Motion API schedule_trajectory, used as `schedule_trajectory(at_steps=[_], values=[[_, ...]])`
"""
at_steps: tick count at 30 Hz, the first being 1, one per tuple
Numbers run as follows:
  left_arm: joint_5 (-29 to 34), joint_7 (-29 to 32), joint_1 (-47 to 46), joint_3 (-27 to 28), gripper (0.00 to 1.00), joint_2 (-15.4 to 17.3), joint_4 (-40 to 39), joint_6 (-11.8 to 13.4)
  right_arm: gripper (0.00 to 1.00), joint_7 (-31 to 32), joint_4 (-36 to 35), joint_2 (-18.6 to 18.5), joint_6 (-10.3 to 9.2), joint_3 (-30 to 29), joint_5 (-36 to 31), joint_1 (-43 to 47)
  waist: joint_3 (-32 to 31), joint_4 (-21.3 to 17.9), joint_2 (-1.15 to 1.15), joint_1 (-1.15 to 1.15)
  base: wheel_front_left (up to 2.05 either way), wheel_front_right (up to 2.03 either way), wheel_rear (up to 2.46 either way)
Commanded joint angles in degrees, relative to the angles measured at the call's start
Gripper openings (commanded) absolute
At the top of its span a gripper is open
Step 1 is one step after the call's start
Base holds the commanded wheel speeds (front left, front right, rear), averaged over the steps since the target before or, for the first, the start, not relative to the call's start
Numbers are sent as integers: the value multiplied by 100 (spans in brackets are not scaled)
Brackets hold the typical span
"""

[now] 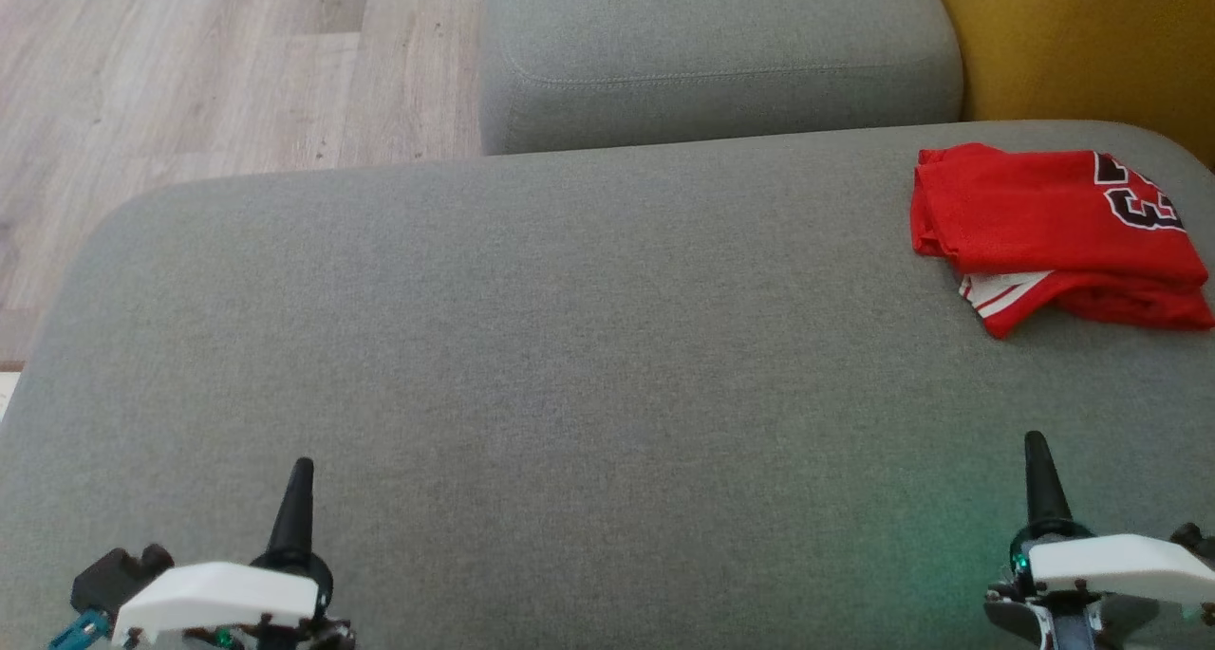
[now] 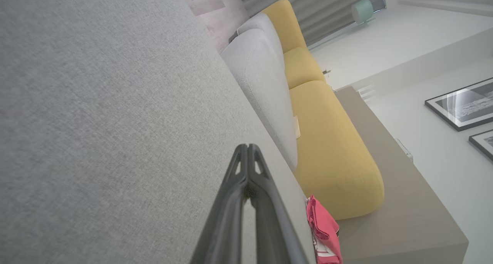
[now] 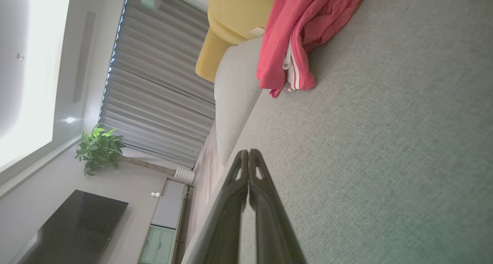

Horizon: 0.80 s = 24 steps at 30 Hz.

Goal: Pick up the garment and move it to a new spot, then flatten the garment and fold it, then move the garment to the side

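Note:
The garment (image 1: 1054, 232), a red jersey with black-and-white numbers and white striped trim, lies folded at the far right of the grey cushion (image 1: 570, 346). It shows as a red bundle (image 2: 323, 229) in the left wrist view and, closer, as red cloth (image 3: 296, 36) in the right wrist view. My left gripper (image 1: 300, 474) rests at the lower left, shut and holding nothing. At the lower right my right gripper (image 1: 1037, 446) is shut too, well short of the jersey. Both wrist views show each pair of fingertips pressed together, left (image 2: 247, 147) and right (image 3: 248, 153).
A second grey cushion (image 1: 712, 52) lies beyond the near one, with a yellow sofa (image 1: 1092, 43) at the back right and wood floor (image 1: 209, 71) to the left. A plant (image 3: 98, 148), curtains and a dark screen (image 3: 73, 225) stand farther off.

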Motion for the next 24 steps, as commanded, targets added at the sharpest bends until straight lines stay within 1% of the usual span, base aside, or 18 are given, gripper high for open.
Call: schedule_trajectory(at_steps=[1,24], values=[[-138,42,-364,179,0,91,-170,-57,0,38,-217,-30,-2,41,138,-339,7,-3,0,0,0,0,0],[-1692,424,-769,509,0,81,-26,-263,0,416,-296,-16,-4,-171,1583,-627,190,-59,0,0,0,0,0]])
